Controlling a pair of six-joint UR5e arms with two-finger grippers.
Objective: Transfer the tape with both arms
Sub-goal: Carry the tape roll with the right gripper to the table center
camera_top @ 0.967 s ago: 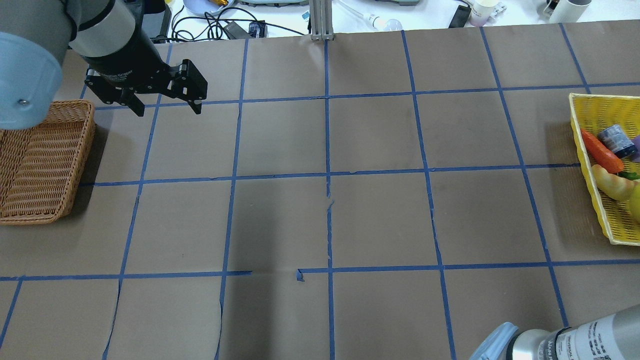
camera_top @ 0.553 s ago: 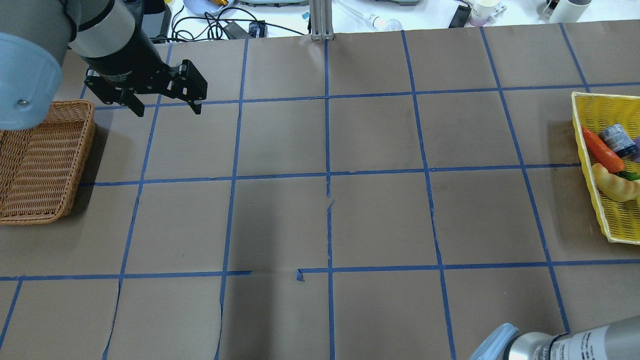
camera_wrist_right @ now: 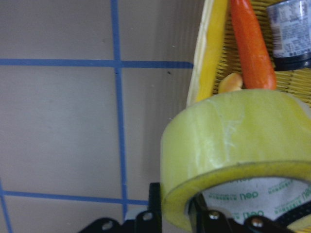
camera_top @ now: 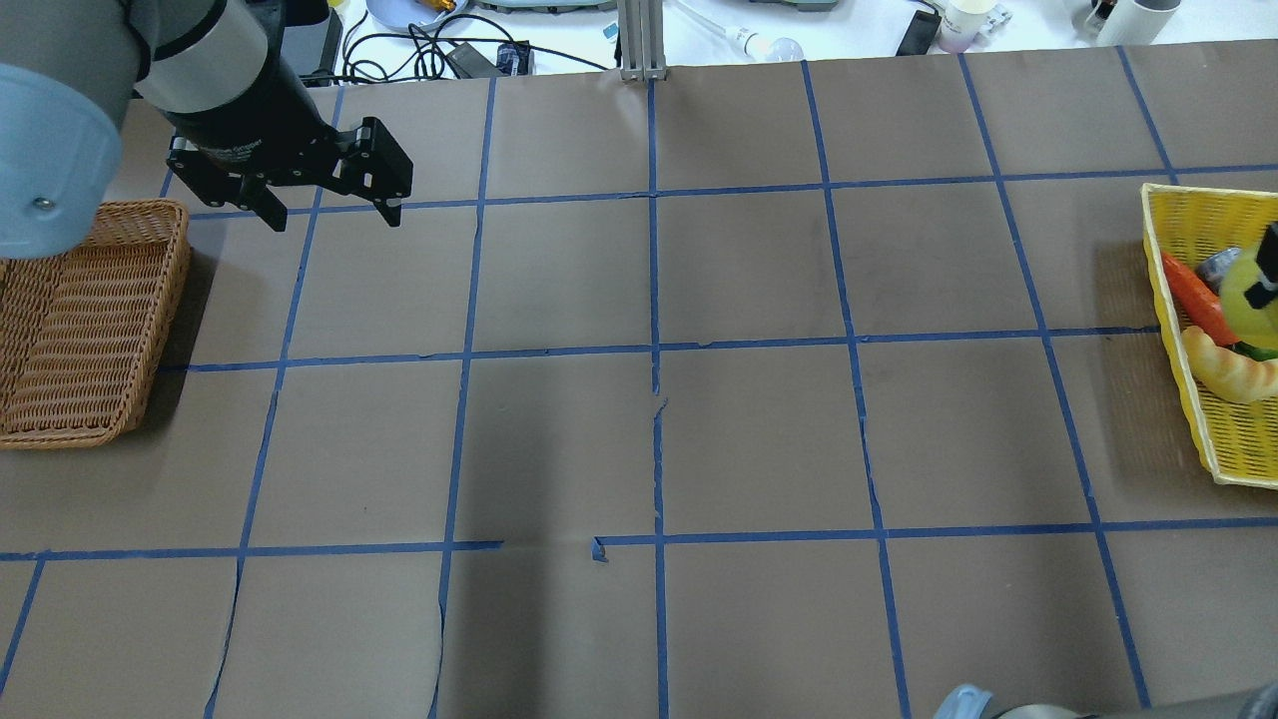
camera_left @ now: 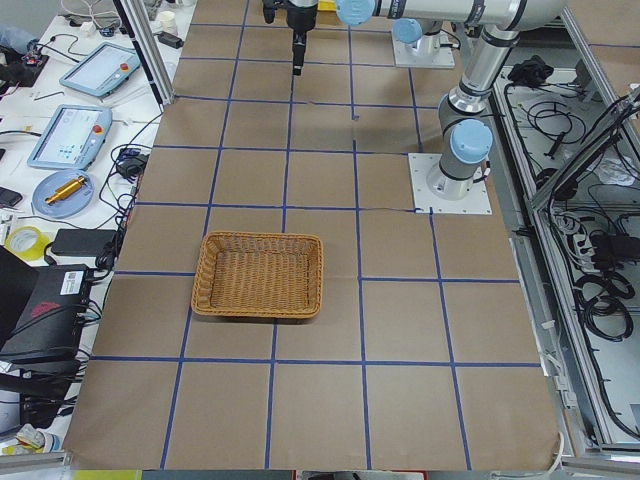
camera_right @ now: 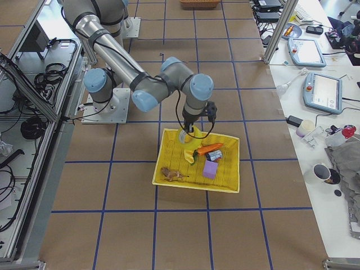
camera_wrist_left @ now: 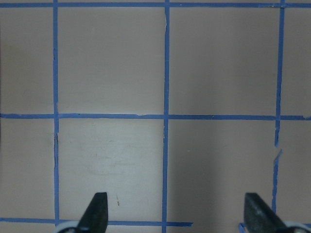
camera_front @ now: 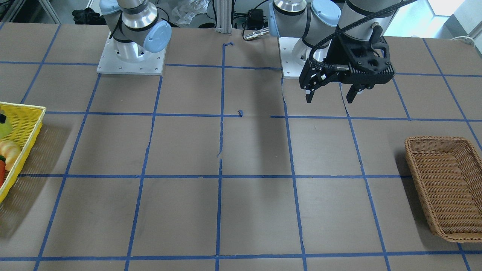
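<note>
Jaws on the right gripper (camera_top: 1264, 270) were clenched on the tape (camera_wrist_right: 233, 145), apparently pinching the ring's wall with one finger through the white core and one outside, though the fingertips themselves were hidden behind the roll. The tape hung in that grip, off the floor of the yellow basket (camera_top: 1188, 205) and above its inner rim, at the table's right end. Its open face was turned toward the wrist camera, so the free part of the ring stuck out beyond the fingers.

Across the table the left gripper (camera_top: 324, 212) hovered with its jaws spread wide and nothing between them, pointing down at bare paper just beside the wicker basket (camera_top: 90, 330).

So the tape lay well apart from the left jaws, off to their right across nearly the whole table. The hand-over probably turns on closing that gap toward the middle and offering the ring's free side to the left fingers.
</note>
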